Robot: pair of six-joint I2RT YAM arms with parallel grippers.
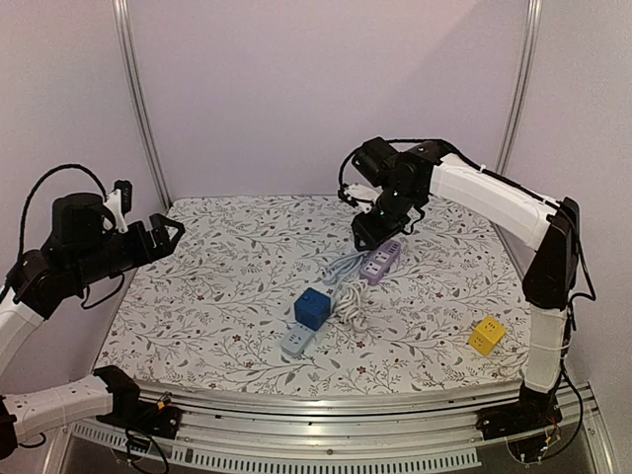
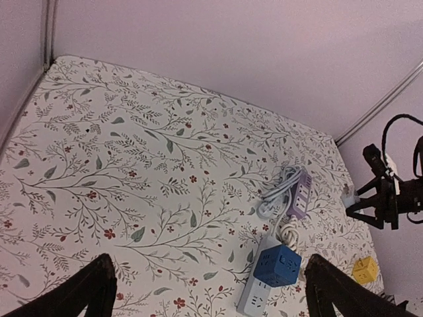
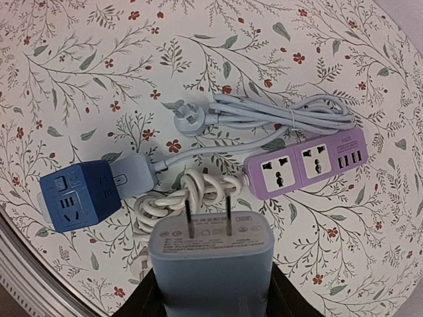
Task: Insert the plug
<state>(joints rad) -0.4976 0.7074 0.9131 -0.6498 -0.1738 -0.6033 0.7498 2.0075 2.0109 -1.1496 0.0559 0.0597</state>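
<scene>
Jaws of right gripper (image 1: 375, 229) are clamped on a blue-grey plug (image 3: 210, 254), prongs pointed out ahead, held above the tabletop (image 1: 227, 286) & apart from the purple power strip (image 3: 305, 162). Left gripper (image 2: 208, 294) jaws are spread wide, nothing held. Pickup is judged done; lining up w/ a socket & push-in are left.

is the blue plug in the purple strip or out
Out. The right end effector holds the blue plug with both prongs bare, clear of the purple strip, whose two sockets are empty.
</scene>
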